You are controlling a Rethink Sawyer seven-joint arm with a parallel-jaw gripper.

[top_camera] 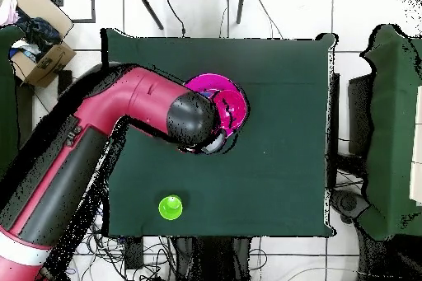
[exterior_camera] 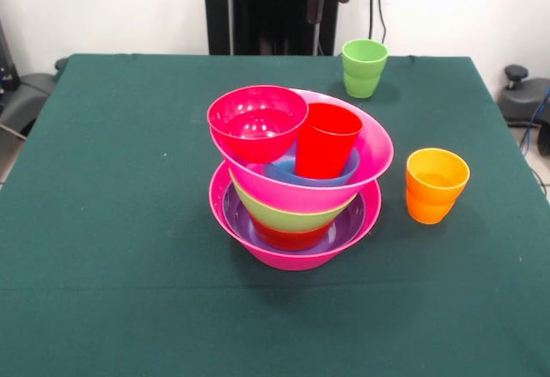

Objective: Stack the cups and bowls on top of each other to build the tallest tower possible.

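The tower (exterior_camera: 296,179) stands mid-table, its upper pink bowl (exterior_camera: 365,158) tilted down to the right, the red cup (exterior_camera: 326,141) upright inside it, while the arm (top_camera: 124,129) hides its gripper, so I cannot tell its state.

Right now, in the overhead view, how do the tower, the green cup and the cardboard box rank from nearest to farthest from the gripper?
The gripper itself is hidden there, so I measure from the arm's black end.
1. Tower: right beside it, in the middle of the table.
2. Green cup: near the table's bottom edge.
3. Cardboard box: off the table, top left.
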